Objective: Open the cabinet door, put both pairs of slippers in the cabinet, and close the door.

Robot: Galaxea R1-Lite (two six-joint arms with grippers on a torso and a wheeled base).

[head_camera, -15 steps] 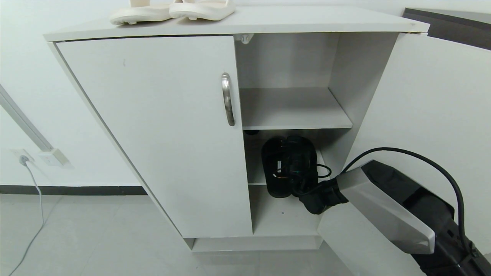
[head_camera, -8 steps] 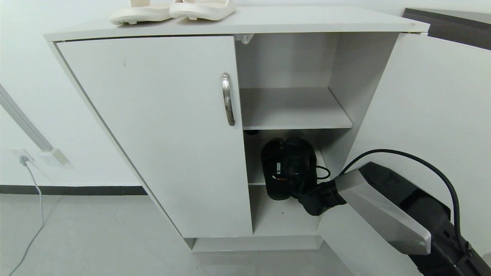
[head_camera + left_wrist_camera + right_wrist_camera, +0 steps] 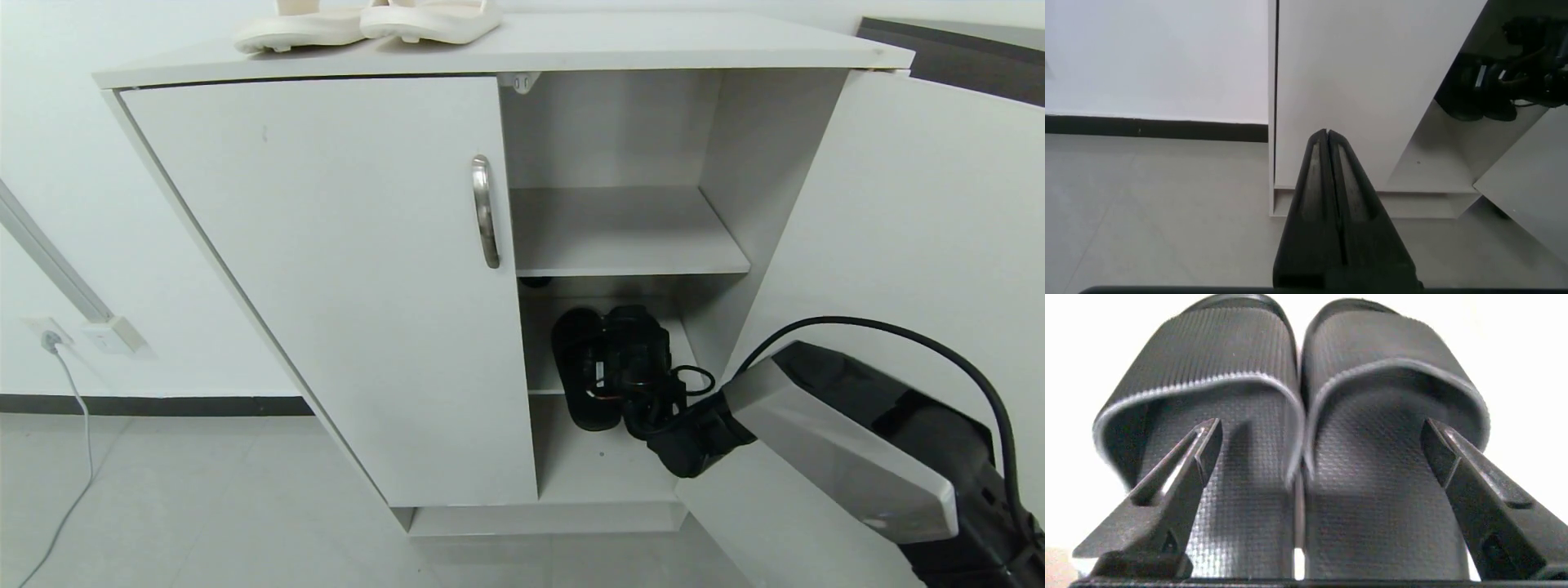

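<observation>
A pair of black slippers (image 3: 588, 367) lies side by side on the cabinet's middle shelf, heels sticking out over its front edge. My right gripper (image 3: 641, 384) is at their heels, open; in the right wrist view its gripper (image 3: 1321, 429) has its fingers spread wide over both black slippers (image 3: 1306, 457). A pair of white slippers (image 3: 367, 24) rests on top of the cabinet (image 3: 653, 45). The right door (image 3: 898, 204) stands open and the left door (image 3: 326, 269) is closed. My left gripper (image 3: 1327, 135) is shut and empty, low above the floor in front of the cabinet's base.
The upper shelf (image 3: 620, 237) is bare. A metal handle (image 3: 485, 212) runs down the closed door's edge. A wall socket with a cable (image 3: 49, 335) is at the left, above grey floor tiles. Dark furniture (image 3: 955, 57) stands behind the open door.
The black slippers have dropped and tilted flatter onto the middle shelf. My right arm has drawn back and down, away from the cabinet. The left arm has not moved.
</observation>
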